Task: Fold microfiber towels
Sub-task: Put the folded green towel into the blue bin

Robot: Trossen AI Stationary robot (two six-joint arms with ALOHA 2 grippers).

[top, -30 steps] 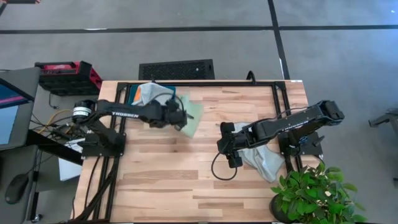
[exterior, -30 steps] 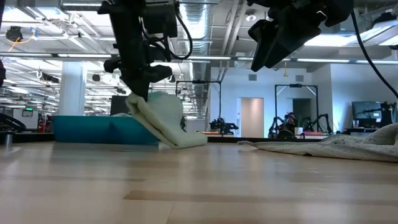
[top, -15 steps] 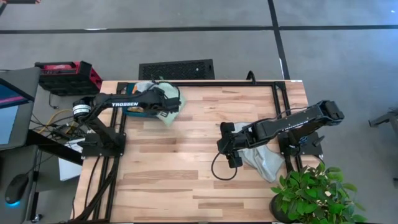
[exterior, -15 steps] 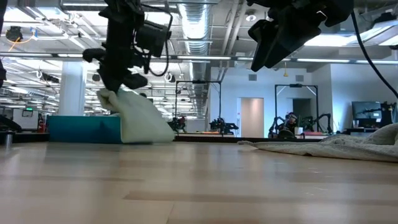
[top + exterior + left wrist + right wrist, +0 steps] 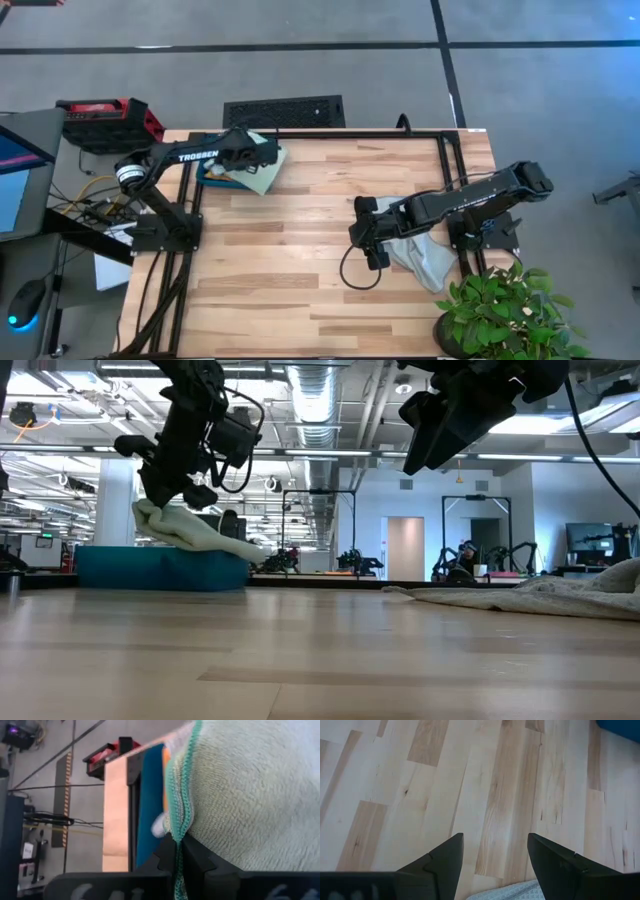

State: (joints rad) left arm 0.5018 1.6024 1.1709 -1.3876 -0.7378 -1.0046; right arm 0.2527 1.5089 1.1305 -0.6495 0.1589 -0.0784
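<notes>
My left gripper (image 5: pixel 252 158) is shut on the folded light green towel (image 5: pixel 264 176) at the table's far left, over the dark teal tray (image 5: pixel 160 568). The towel (image 5: pixel 195 533) slopes down from the fingers, and its lower end lies on the tray's top. An orange cloth (image 5: pixel 164 767) shows in the tray beside it. My right gripper (image 5: pixel 366 236) hangs open above the bare wood at mid right, touching nothing. A pale grey towel (image 5: pixel 425 256) lies crumpled on the table just behind that gripper. My left gripper pinches the green towel's stitched edge (image 5: pixel 181 822) between its two shut fingers, with two hems lying side by side in the hold. The fingers slant down toward the tray. The towel hangs below them, its lower end (image 5: pixel 235 547) resting on the tray.
A red and black case (image 5: pixel 108 118) sits off the table's far left corner. A potted plant (image 5: pixel 510 310) stands at the near right corner. A black frame rail (image 5: pixel 445 170) runs along the right side. Bare wood (image 5: pixel 290 260) lies in the table's middle and near part.
My left gripper has swung toward the table's far left corner, turning as it went and staying shut on the green towel. The towel has left the wood, where its lower end was trailing, and now lies over the teal tray.
</notes>
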